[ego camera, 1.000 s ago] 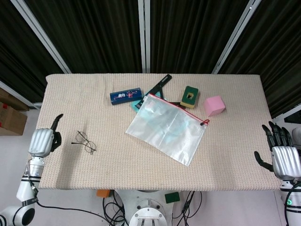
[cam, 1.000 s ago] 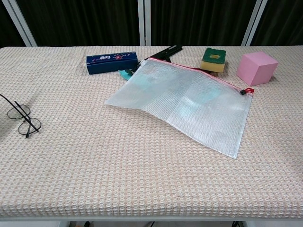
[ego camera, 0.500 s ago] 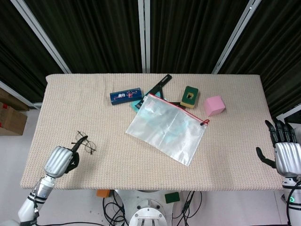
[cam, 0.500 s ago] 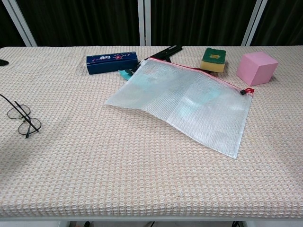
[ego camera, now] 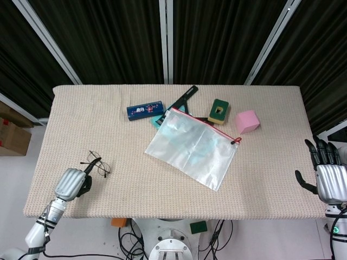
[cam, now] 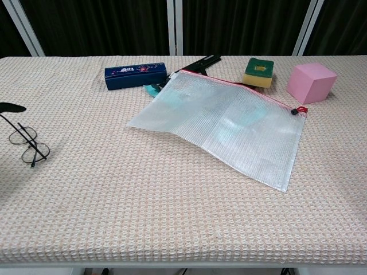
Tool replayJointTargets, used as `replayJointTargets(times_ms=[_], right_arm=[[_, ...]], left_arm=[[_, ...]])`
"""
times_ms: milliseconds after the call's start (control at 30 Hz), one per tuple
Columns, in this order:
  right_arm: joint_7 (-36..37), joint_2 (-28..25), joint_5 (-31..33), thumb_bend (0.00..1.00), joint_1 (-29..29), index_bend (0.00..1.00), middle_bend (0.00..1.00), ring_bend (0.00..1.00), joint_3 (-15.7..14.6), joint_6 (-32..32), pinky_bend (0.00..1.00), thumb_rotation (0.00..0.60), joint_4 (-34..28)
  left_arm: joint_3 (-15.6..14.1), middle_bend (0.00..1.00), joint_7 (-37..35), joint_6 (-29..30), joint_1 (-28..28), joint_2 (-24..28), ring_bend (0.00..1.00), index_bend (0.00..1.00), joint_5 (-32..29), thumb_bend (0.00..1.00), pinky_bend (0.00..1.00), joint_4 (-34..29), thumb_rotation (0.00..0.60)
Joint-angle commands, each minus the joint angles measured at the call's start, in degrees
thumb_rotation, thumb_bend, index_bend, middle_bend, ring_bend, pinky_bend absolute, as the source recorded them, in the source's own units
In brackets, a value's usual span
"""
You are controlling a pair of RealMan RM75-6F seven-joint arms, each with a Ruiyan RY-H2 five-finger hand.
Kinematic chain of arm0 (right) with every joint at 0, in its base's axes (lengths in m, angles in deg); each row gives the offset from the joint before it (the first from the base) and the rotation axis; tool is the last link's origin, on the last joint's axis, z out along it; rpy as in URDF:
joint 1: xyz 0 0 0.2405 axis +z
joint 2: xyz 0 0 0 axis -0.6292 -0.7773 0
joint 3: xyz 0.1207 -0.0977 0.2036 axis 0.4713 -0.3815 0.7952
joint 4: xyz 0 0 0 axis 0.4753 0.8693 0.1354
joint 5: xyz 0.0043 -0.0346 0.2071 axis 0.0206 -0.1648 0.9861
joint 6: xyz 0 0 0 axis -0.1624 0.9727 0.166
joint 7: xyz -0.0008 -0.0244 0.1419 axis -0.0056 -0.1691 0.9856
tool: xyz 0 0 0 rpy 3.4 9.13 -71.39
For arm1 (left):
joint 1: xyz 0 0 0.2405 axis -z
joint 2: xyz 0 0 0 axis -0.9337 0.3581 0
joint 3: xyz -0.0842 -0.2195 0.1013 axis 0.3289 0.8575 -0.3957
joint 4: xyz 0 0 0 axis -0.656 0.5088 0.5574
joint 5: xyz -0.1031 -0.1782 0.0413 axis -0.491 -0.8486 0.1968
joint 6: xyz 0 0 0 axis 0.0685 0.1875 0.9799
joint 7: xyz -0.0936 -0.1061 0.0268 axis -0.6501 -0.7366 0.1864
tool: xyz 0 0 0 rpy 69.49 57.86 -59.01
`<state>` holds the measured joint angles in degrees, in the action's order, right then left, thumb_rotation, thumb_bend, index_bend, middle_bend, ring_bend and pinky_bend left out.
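Where the woven, waffle-textured cloth of the worktop (ego camera: pixel 162 184) runs toward its near-left corner, the left robot hand (ego camera: pixel 72 183) sits over the edge, silver-shelled with dark fingers curled in; one dark fingertip reaches toward the glasses (ego camera: pixel 96 163) just beyond it. Whether it touches the thin wire frame I cannot tell, and the curled fingers hide whether anything is pinched. In the chest view only a dark sliver of that hand enters at the left edge, above the round-lensed glasses (cam: pixel 26 144), which lie flat with their temples folded out.

The right robot hand (ego camera: pixel 324 176) hangs off the right end of the worktop, well apart from everything, fingers spread and upright, holding nothing.

Mid-worktop lies a translucent mesh zip pouch (ego camera: pixel 192 148), rectangular, with a red zipper edge and a small dark pull. It partly covers a teal item and a black ruler-like strip (ego camera: pixel 183 98), both hard to make out. Beside them rest a glossy navy pencil case (ego camera: pixel 145 110), a yellow sponge with a green scouring face (ego camera: pixel 218 111), and a matte pink cube (ego camera: pixel 246 121).
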<state>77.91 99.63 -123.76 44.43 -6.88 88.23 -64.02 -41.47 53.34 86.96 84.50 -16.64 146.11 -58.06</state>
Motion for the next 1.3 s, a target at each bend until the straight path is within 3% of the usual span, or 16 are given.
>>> replayJointTargets(times_ms=[33, 367, 567, 800, 1000, 1300], right_arm=[[-0.2, 0.1, 0.0, 0.37, 0.1, 0.0, 0.0, 0.0, -0.1, -0.2, 0.0, 0.6, 0.0], [-1.3, 0.4, -0.5, 0.37, 0.3, 0.0, 0.0, 0.0, -0.3, -0.2, 0.0, 0.6, -0.6], [-1.3, 0.4, -0.2, 0.37, 0.3, 0.0, 0.0, 0.0, -0.4, -0.5, 0.0, 0.6, -0.5], [-1.4, 0.5, -0.3, 0.37, 0.3, 0.0, 0.0, 0.0, -0.6, -0.7, 0.0, 0.6, -0.4], [-1.5, 0.4, -0.3, 0.37, 0.3, 0.0, 0.0, 0.0, -0.5, -0.5, 0.0, 0.6, -0.6], [-1.6, 0.4, -0.3, 0.37, 0.2, 0.0, 0.0, 0.0, -0.7, -0.6, 0.0, 0.6, -0.6]], left_arm=[[1.2, 0.92, -2.8, -2.7, 0.8, -0.2, 0.89, 0.07, -2.5, 0.73, 0.94, 2.4, 0.6], [4.2, 0.91, -3.4, -10.0, 2.7, -1.1, 0.89, 0.1, -9.3, 0.73, 0.94, 6.7, 0.6], [4.8, 0.93, 0.6, -15.3, 3.8, -0.1, 0.91, 0.17, -13.3, 0.73, 0.95, 5.3, 0.6], [5.2, 0.93, 5.3, -18.5, 4.6, -0.2, 0.91, 0.17, -16.2, 0.73, 0.95, 4.4, 0.6], [5.7, 0.93, 4.5, -14.8, 4.1, -0.3, 0.91, 0.15, -14.4, 0.73, 0.95, 3.3, 0.6], [3.7, 0.93, 4.5, -0.9, 1.6, 0.8, 0.9, 0.11, -3.8, 0.73, 0.95, 2.3, 0.6]])
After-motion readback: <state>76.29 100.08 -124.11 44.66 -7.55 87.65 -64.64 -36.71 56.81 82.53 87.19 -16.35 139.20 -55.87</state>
